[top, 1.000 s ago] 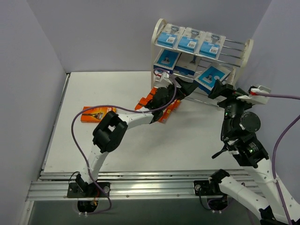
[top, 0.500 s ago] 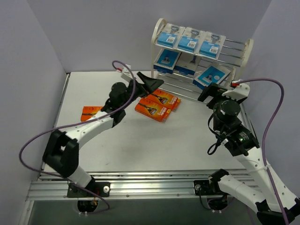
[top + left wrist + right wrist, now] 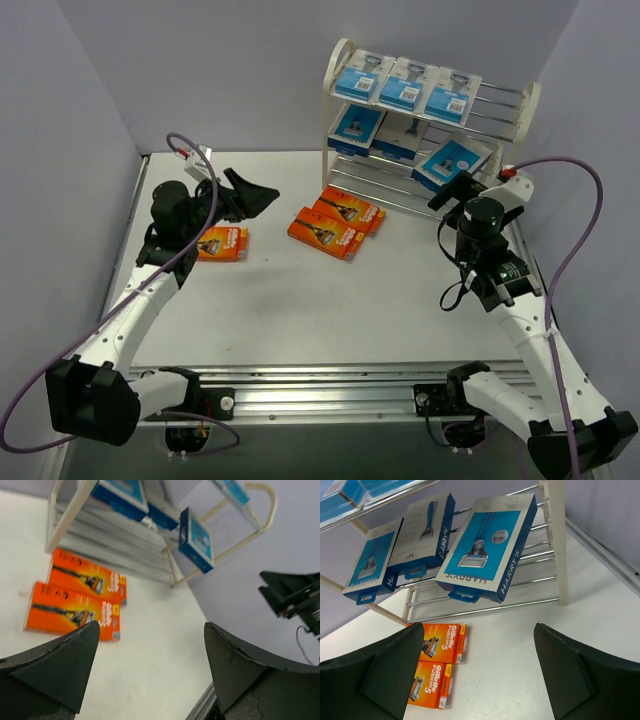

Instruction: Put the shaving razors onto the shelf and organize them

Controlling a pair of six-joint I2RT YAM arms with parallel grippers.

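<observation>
Peeking orange box point(image 3: 225, 243), perhaps half-hidden.

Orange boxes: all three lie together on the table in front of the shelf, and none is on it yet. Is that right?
Not quite. Only two orange boxes lie together in front of the shelf. The third orange box lies apart from them, towards the left side of the table. The top external view shows this. None is on the shelf yet, as you say.
</observation>
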